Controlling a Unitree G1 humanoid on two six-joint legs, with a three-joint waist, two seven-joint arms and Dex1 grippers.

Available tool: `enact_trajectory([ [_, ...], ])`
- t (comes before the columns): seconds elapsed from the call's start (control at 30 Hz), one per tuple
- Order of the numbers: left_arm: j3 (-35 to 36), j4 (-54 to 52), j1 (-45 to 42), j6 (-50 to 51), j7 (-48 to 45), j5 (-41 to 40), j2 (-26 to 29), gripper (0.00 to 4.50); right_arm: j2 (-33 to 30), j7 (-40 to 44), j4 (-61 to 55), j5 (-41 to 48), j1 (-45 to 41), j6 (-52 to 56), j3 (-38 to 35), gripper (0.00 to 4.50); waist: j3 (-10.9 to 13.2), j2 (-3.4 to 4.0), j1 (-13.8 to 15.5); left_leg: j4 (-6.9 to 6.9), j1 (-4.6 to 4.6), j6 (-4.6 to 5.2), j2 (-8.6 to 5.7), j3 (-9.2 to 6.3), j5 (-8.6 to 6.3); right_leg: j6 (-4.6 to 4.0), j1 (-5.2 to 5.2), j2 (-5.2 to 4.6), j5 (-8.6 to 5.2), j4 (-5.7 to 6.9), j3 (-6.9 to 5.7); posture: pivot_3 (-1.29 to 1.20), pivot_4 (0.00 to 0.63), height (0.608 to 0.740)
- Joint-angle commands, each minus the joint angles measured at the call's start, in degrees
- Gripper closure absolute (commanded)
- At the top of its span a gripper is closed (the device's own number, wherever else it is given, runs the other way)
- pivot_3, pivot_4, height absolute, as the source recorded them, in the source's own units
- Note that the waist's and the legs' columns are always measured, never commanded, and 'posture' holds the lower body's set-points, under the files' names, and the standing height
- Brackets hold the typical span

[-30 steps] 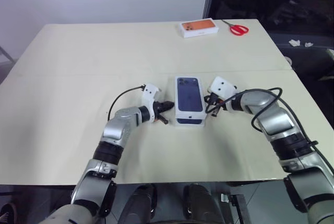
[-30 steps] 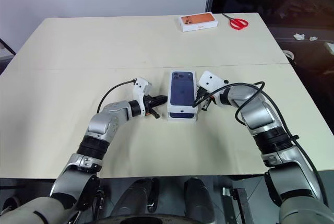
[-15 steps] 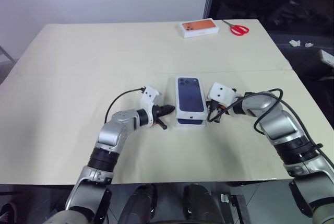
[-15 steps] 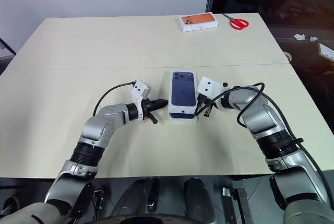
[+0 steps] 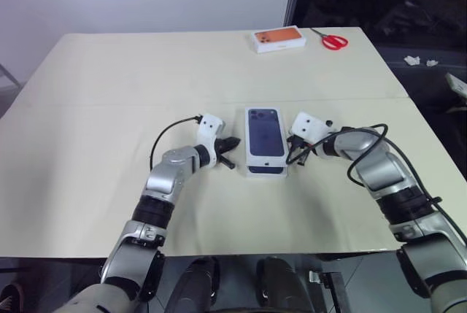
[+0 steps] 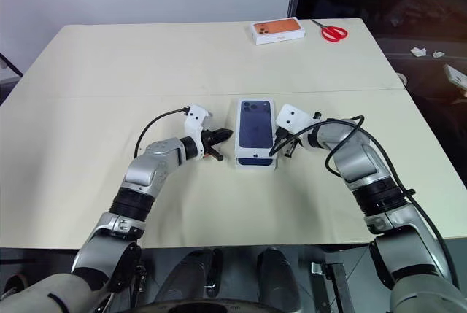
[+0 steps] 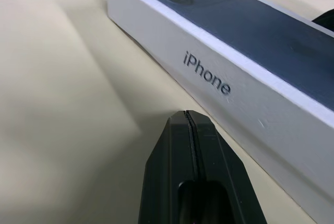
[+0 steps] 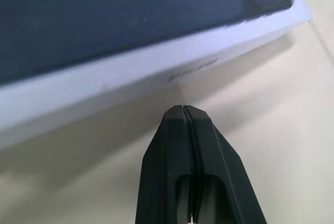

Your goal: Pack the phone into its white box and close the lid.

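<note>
The lid now sits shifted toward the far end on the white box, whose near end still shows a dark-blue strip of the phone, near the middle of the table, its long axis running away from the robot. Compared with a second ago it lies in the same spot and at the same angle; the change is in the arms, which have shifted a little. I judge the packing all but done, the phone inside, with what remains being to press or square the lid fully down, as it is not yet seated all the way.

The lid is white with a dark-blue phone picture on top, the camera cluster at the far end, and grey "iPhone" lettering along its side wall in the left wrist view. Its edges look crisp and undamaged.

The left gripper has its two black fingers pressed together, empty, tip just beside the lid's left wall but apart from it. The right gripper is likewise closed on nothing, its tip close to the right wall.

Well apart, at the far edge, lie an orange-topped box and red scissors
</note>
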Motion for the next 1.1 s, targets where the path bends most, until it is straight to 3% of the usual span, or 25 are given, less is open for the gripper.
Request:
enact_trajectory([
  [0.03, 0.31, -0.11, -1.46, -1.84, -0.05, 0.08, -0.87, 4.49, 0.41, -0.31, -1.44, 0.91, -1.83, -0.41, -2.50, 4.50, 0.00, 0.00, 0.02, -0.02, 0.00, -0.05, 0.00, 0.00, 0.03, 0.00, -0.01, 0.00, 0.00, 0.00, 0.00, 0.00, 0.150, 0.740],
  [1.1, -3.79, -12.52, 5.22, 3.50, -3.11, -0.92, -0.22, 4.49, -1.74, 7.55, -14.57, 3.88, 3.39, 4.71, -1.86, 4.50, -0.01, 0.00, 0.10, 0.02, 0.00, 0.02, 0.00, 0.00, -0.01, 0.00, 0.01, -0.01, 0.00, 0.02, 0.01, 0.00, 0.150, 0.740],
])
